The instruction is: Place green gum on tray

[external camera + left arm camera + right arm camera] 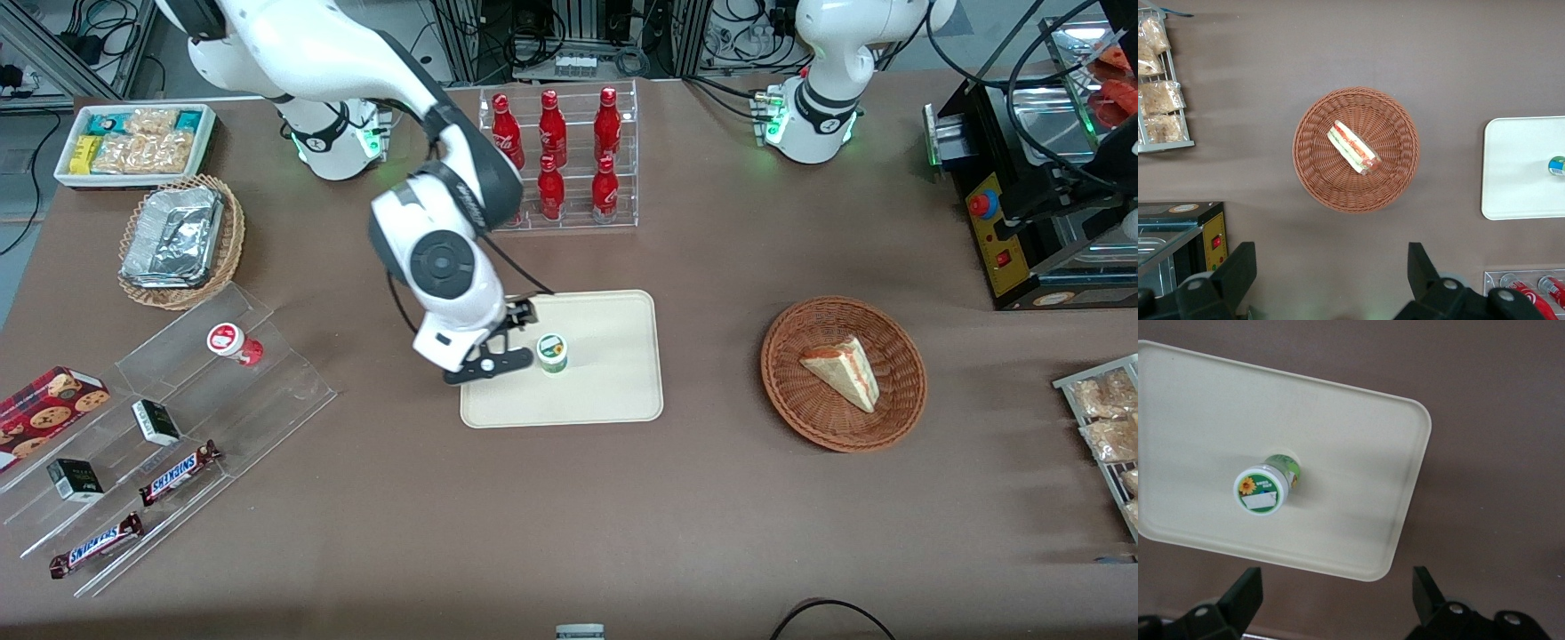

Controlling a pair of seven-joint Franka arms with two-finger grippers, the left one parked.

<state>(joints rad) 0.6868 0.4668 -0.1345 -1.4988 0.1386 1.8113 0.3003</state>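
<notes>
The green gum (552, 353) stands upright on the tray (613, 391), apart from its rim. The gripper (507, 336) hangs above the tray's edge on the working arm's side, just beside the gum, fingers spread and not touching it. A basket (898, 418) holding a sandwich (843, 371) sits toward the parked arm's end.

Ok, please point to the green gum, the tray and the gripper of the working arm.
green gum (1259, 493), right wrist view, on its white lid.
tray (622, 391), front view, on its bare floor.
gripper (1338, 597), right wrist view, midway between its open fingertips, above the tray's rim.
</notes>
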